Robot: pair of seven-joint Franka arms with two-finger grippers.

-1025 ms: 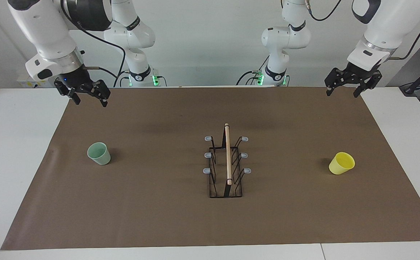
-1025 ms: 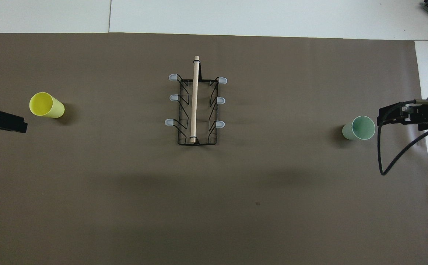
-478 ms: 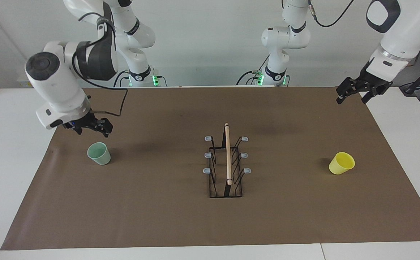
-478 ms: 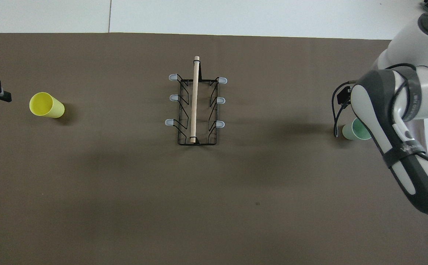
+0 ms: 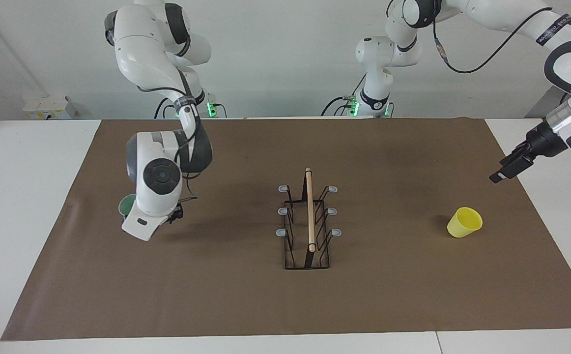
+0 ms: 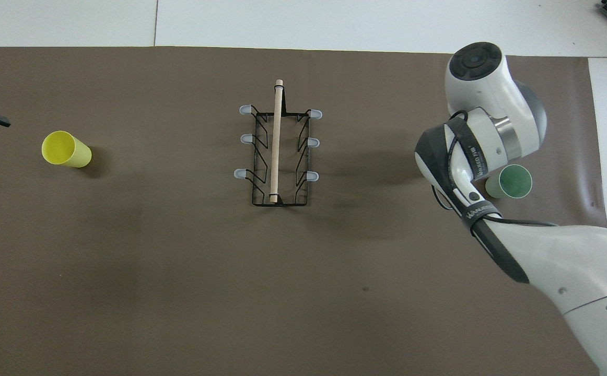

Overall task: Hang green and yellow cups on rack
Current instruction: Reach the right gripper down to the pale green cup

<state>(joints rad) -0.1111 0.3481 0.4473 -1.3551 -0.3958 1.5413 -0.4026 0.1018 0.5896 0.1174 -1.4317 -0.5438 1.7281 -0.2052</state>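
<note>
Right gripper [image 5: 173, 216] low at the green cup [image 6: 512, 181], toward the right arm's end of the tabletop [image 5: 246, 300] from the rack [image 5: 308, 223], wrist folded over it; grip cannot be told; yellow cup [image 5: 464, 222] toward the left arm's end; left gripper [image 5: 507, 169] raised near it, angled down, spread unclear.

The right arm is folding low over the worktop, its wrist housing facing the camera and hiding the right end effector [image 5: 173, 215] beneath it; its fingers cannot be made out. The left arm is stretching out sideways and holding the left end effector [image 5: 505, 170] raised, pointing down at a slant.
</note>
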